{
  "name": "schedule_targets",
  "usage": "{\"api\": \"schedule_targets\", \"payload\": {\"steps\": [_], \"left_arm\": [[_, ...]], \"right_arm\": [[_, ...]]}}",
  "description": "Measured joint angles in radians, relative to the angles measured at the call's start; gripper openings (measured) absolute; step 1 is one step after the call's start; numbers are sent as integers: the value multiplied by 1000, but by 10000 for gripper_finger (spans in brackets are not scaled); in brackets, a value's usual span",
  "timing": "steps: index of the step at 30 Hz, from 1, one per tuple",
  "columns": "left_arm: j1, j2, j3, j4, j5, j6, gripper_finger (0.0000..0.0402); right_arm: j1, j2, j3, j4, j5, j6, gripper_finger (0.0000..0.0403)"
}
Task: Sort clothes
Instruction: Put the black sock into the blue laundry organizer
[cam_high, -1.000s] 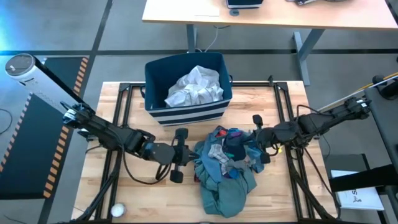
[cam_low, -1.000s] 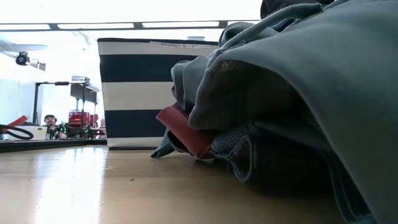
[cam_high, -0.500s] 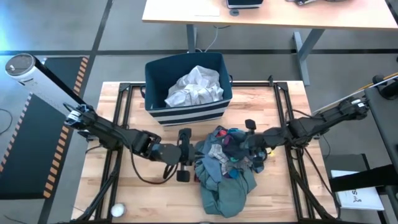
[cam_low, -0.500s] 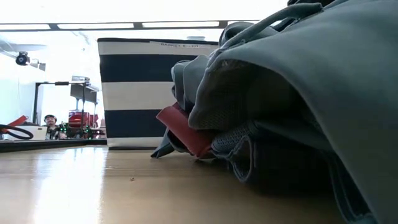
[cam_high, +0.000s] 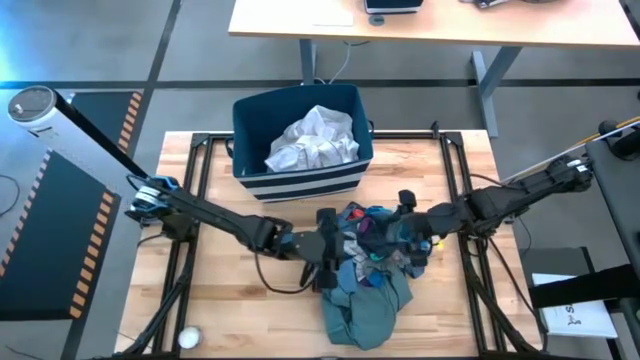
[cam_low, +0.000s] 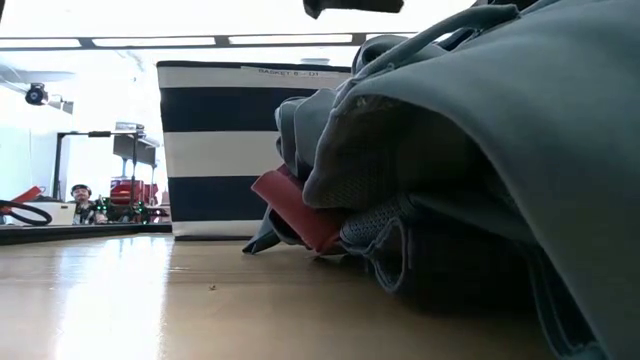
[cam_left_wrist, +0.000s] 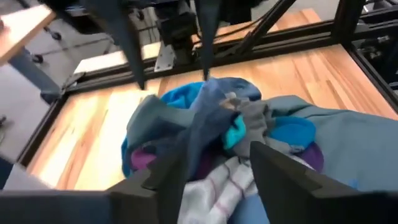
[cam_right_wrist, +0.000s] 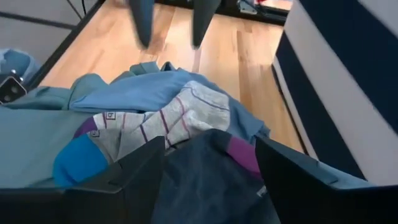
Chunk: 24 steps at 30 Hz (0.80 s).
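Navy striped bin holding a white garment, clothes pile on my worktop, my left end effector and right end effector both spread at the pile

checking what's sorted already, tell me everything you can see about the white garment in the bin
The white garment is a crumpled heap of soft, wrinkled fabric with grey shadows in its folds. It lies inside the navy bin with white stripes, at the table's far edge, filling much of the bin's opening and resting toward its right side. Nothing grips it: both grippers are at the pile of clothes on the table.
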Motion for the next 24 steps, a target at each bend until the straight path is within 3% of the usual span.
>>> {"api": "schedule_targets", "payload": {"steps": [3,9,24], "left_arm": [[14,59,51,-16,52,33,190],[49,166,145,-74,49,84,202],[100,216,184,-108,149,77,140]], "right_arm": [[0,-53,0,-20,19,-4,240],[0,-140,0,-33,23,-7,227],[0,-164,0,-65,23,-17,220]]}}
